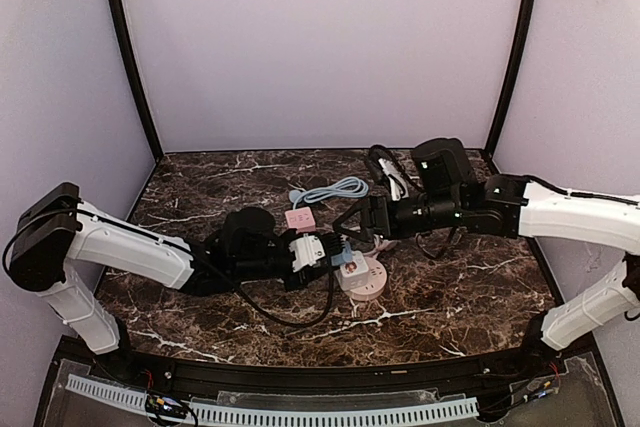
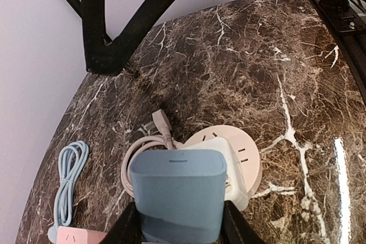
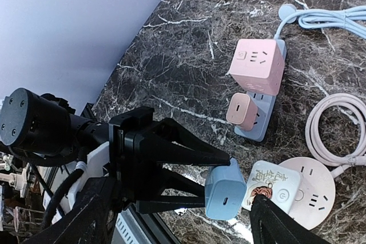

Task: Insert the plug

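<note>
My left gripper [image 2: 178,230] is shut on a light blue plug [image 2: 177,192], with one black finger on each side of it. The plug hangs well above the marble table, beside a white adapter [image 2: 234,155] that sits on a round pink socket [image 2: 249,144]. In the top view the blue plug [image 1: 341,251] is at the table's middle, left of the round socket [image 1: 364,279]. My right gripper [image 1: 347,227] hovers open just behind it. In the right wrist view the plug [image 3: 224,195] and the left fingers [image 3: 171,152] lie between my wide-spread right gripper [image 3: 180,221].
A pink cube socket [image 3: 257,66] and a small pink charger [image 3: 242,111] sit on a blue-grey power strip [image 3: 262,125], which has a coiled blue cable [image 3: 331,18]. The round socket's pink cord [image 3: 334,130] loops beside it. Black cables [image 1: 385,169] run along my arms.
</note>
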You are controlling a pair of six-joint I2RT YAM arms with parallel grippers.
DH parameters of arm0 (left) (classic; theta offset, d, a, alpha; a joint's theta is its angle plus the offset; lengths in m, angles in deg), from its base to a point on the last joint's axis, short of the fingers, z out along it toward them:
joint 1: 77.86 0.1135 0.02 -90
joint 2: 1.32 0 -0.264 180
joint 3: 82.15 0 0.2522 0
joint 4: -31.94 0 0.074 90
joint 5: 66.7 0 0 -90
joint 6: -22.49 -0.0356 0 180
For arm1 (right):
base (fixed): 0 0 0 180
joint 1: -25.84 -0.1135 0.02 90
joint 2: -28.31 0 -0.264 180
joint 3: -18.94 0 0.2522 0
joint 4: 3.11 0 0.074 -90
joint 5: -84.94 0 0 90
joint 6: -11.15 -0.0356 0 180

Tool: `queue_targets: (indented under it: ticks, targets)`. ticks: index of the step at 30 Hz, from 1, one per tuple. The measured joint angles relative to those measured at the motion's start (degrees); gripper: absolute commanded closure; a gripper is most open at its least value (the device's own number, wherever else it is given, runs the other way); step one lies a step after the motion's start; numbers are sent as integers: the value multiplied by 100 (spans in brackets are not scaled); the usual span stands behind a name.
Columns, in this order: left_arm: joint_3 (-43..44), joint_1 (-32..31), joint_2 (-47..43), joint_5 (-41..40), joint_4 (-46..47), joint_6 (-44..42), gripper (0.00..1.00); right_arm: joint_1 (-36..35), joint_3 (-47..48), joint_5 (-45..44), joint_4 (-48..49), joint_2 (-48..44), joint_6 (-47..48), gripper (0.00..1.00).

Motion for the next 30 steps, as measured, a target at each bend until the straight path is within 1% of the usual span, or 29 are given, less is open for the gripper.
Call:
queue_targets:
  ticks: [4,10,15,22,30]
  targets:
    - [-179,-11,-37,11,188,138,88,-2,122,96,-149,177,-68,16]
    - [-258,-9,-289,-2,365,369,87,-7,289,48,-503,118,-70,18]
    - [-385,-9,-514,59,564,629,87,-7,291,-9,-699,20,-81,28]
    - [-385,-9,-514,160,649,933,87,-59,444,39,-925,308,-46,30]
    - [-378,-9,-391,160,745,1084,87,-278,817,13,-1132,861,79,43]
